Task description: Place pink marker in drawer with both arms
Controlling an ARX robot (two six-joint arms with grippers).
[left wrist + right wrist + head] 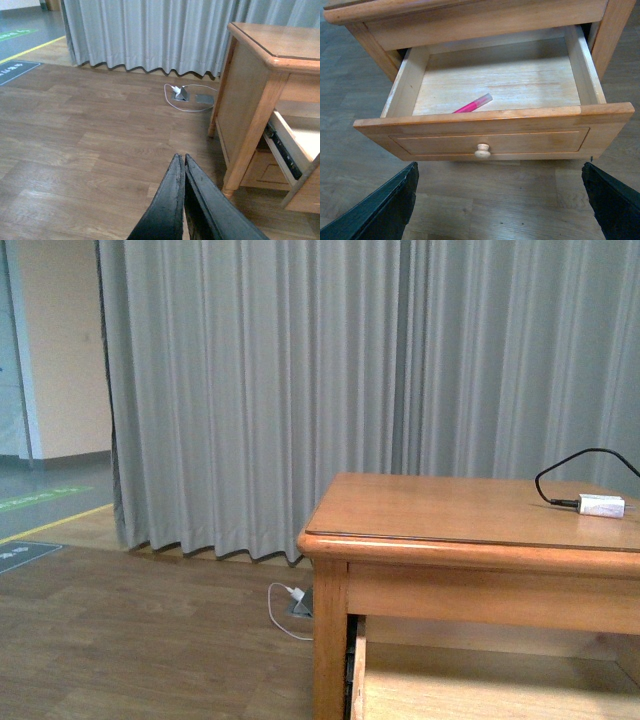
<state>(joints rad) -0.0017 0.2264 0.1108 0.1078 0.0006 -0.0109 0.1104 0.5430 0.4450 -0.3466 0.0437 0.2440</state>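
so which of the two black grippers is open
The right gripper, its jaws spread wide before the open honey-brown wooden drawer; the left gripper has its jaws pressed together above the floor.

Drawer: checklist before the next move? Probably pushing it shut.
1. The pink marker lies inside the drawer: ok.
2. Nothing sticks up over the drawer's front edge: ok.
3. The right gripper is open, empty and facing the knob: ok.
4. The left gripper is shut, empty and off beside the table: ok.
5. Space behind the drawer, under the table, is free: cannot tell.
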